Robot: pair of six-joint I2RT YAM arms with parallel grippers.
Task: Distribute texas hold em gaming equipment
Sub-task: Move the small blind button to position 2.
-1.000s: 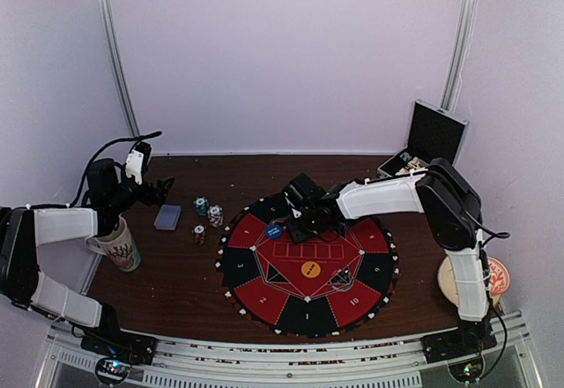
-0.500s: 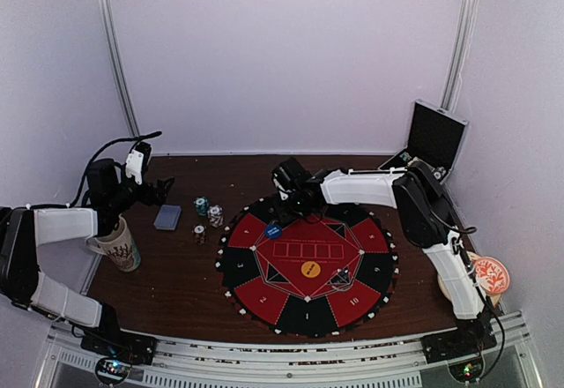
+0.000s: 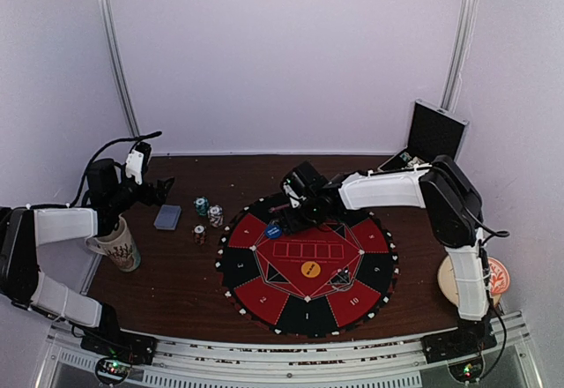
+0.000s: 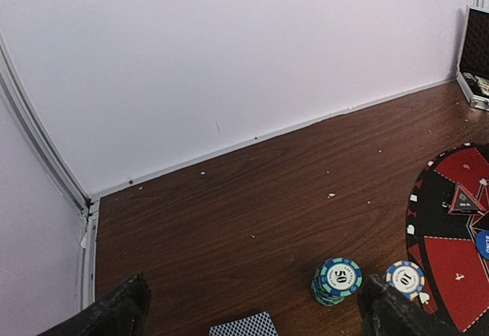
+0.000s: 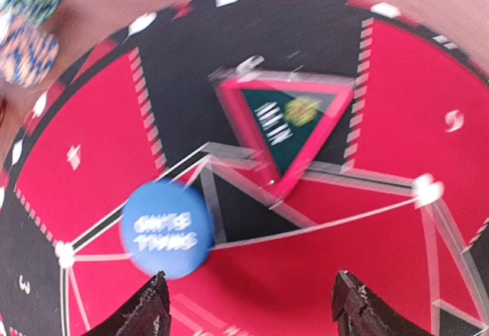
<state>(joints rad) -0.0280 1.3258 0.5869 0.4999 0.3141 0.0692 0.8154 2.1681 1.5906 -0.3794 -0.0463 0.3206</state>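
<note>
At the near half of the round red-and-black mat (image 3: pixel 264 295), an orange disc (image 3: pixel 310 270) lies flat close to the centre. Off to the left, a patterned mug (image 3: pixel 119 247) stands at the edge of the brown table (image 3: pixel 176 282), under the left arm. Further back, a blue disc (image 3: pixel 274 229) lies on the mat's left side. The right gripper (image 3: pixel 288 213) hangs just above and behind it, its fingers (image 5: pixel 153 309) spread with nothing between them. Its wrist view is blurred, but a pink-edged green triangle (image 5: pixel 294 122) shows on the mat beyond the disc.

Left of the mat stand a small red chip stack (image 3: pixel 199 234), then a white-edged stack (image 3: pixel 215 216) and a teal stack (image 3: pixel 202 205). A deck of cards (image 3: pixel 167 219) lies just left of them. The left gripper (image 3: pixel 163 190) hovers behind the deck, fingers (image 4: pixel 122 309) wide apart and empty. In the far right corner sits a black case (image 3: pixel 432 137) with its lid up.
</note>
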